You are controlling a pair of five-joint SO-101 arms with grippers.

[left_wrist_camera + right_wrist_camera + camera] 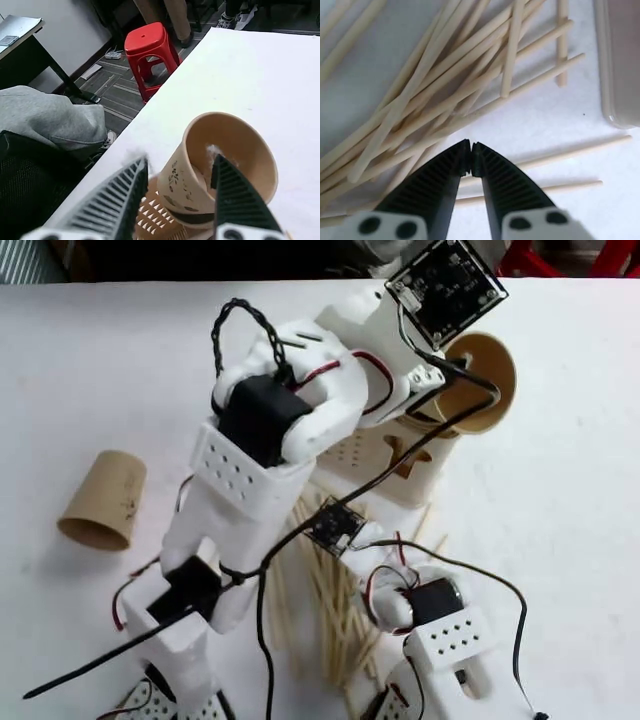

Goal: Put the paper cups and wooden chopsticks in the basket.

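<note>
The left tool (181, 164) is held open astride the wall of a paper cup (235, 145), with one jaw inside the mouth and the other outside, apart from the wall. The cup is seen tilted on the basket (155, 220). A second paper cup (102, 498) is laid on its side on the surface (560, 540), well apart from the basket. Both cups are judged light and easily crushed, so the rim wall is best pinched gently. The right tool (471, 150) is closed, nothing seen between its tips, just above the scattered wooden chopsticks (445, 90). These are judged light, stiff and prone to rolling, and are best taken across the middle.
</note>
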